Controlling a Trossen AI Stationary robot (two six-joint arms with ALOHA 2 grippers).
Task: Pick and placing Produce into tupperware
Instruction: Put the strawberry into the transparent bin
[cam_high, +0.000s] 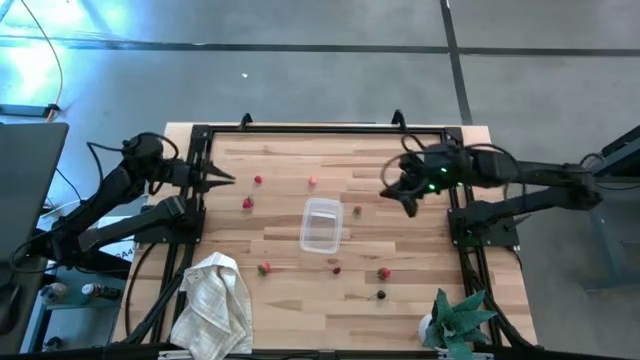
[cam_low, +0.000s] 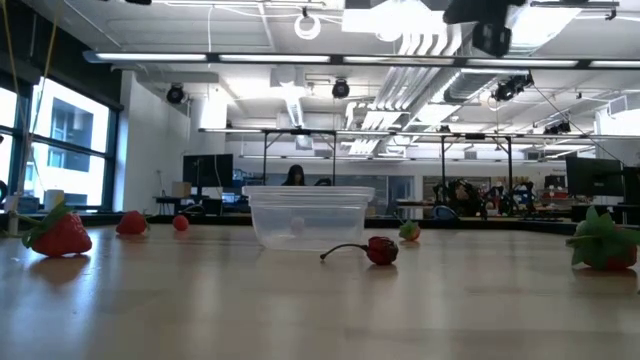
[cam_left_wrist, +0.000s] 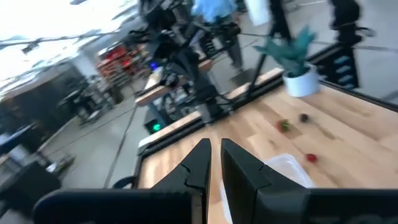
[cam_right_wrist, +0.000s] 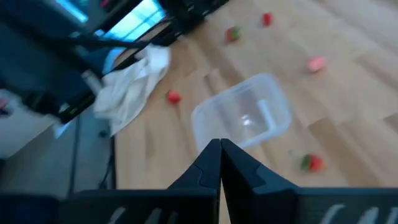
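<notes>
Tupperware (cam_high: 322, 225) lies mid-table between left gripper (cam_high: 226, 179) and right gripper (cam_high: 392, 193).

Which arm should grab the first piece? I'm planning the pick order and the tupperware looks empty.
Probably the left. Its gripper sits beside two red pieces, nearer than any piece is to the right gripper. The tupperware lies between the arms, so neither has an edge there.

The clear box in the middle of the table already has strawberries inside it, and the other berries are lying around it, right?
Not quite. The high view shows the clear box empty; no strawberries are inside it yet. All the berries do lie scattered on the table around it.
</notes>
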